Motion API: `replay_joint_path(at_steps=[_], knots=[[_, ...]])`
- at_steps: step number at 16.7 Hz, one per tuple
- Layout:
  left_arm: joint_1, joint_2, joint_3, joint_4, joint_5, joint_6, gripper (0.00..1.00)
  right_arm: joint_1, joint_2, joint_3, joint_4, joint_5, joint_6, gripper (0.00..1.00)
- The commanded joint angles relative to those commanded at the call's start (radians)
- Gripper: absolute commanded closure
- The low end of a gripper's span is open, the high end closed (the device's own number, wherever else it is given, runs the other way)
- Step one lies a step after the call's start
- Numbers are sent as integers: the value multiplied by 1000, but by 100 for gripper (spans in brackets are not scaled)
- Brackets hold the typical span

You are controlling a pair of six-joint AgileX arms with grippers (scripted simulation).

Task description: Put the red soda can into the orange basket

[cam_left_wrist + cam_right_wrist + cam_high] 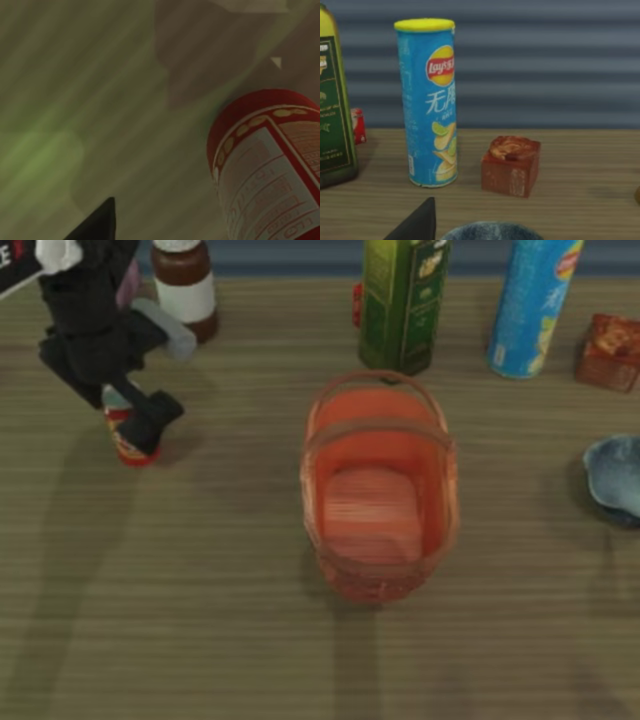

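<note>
**Left gripper at the soda can**

My left gripper [138, 425] sits over the red soda can [130, 445] at the table's [200, 620] left; I cannot tell its grip; the orange basket [378, 485] stands apart, mid-table; my right arm is out of the top view.

A wooden table [200, 620] with fine horizontal grain is seen. Behind it, a grey-blue ribbed wall [545, 60] is shown.
</note>
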Motion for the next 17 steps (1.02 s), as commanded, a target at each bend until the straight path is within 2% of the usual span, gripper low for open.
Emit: replay_joint_path(at_steps=[3, 16, 17], knots=[[0, 0, 0, 0, 0, 0, 0, 0, 0, 0, 0, 0, 0, 0], [0, 0, 0, 0, 0, 0, 98, 0, 0, 0, 0, 0, 0, 0], [0, 0, 0, 0, 0, 0, 100, 0, 0, 0, 0, 0, 0, 0]])
